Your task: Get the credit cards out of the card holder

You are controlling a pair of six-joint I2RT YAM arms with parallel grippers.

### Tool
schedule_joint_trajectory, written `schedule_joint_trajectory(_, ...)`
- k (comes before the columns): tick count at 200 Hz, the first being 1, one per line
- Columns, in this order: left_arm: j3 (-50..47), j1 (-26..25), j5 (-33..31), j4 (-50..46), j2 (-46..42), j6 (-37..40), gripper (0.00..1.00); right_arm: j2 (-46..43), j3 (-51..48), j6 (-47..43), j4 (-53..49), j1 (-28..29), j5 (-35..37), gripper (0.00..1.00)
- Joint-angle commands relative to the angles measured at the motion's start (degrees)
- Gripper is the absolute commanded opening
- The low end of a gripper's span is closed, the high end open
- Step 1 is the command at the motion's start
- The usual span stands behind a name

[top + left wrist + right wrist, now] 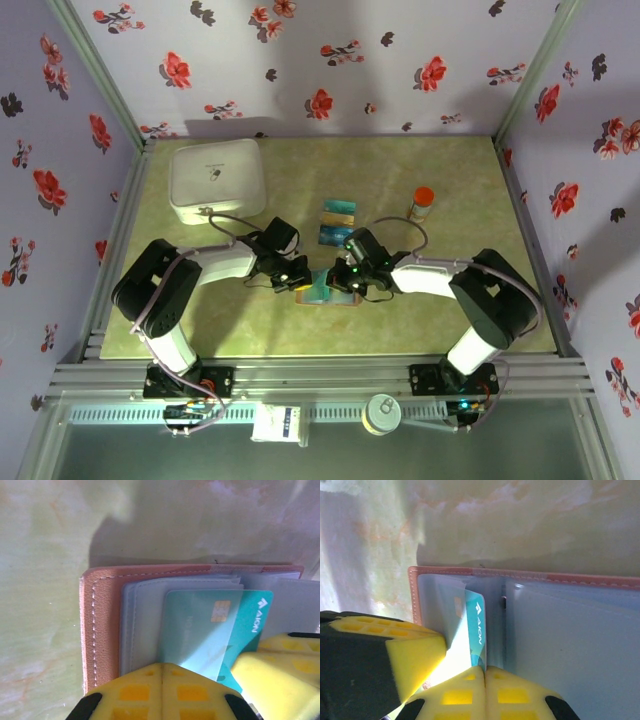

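The brown card holder (340, 303) lies open on the table between my two grippers, its blue-grey pockets (142, 625) facing up. A teal credit card (220, 625) sticks partway out of a pocket. My right gripper (485, 672) is shut on the right edge of this card (477, 625). My left gripper (162, 672) is shut, its tips on the middle of the holder's (100, 630) left leaf; whether a leaf is pinched is hidden. Three more credit cards (338, 210) lie flat on the table behind the holder.
A white square box (218, 180) stands at the back left. A small bottle with an orange cap (421, 204) stands at the back right. The two grippers (298, 283) (345, 285) almost touch over the holder. Flowered walls close in three sides.
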Motion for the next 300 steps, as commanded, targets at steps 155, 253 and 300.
schedule_joint_trajectory(155, -1.6, -0.4, -2.1, -1.6, -0.1, 0.6, 0.01, -7.4, 2.6, -2.3, -16.3, 0.6, 8.8, 0.07)
schedule_joint_trajectory(253, -1.9, -0.3, -1.7, -0.7, 0.4, 0.5, 0.01, -4.7, 4.3, -1.8, -16.0, 1.7, 9.1, 0.11)
schedule_joint_trajectory(300, -1.9, -0.3, -1.6, -0.6, 0.5, 0.6, 0.01, -4.2, 4.7, -1.9, -15.4, 1.7, 8.3, 0.13)
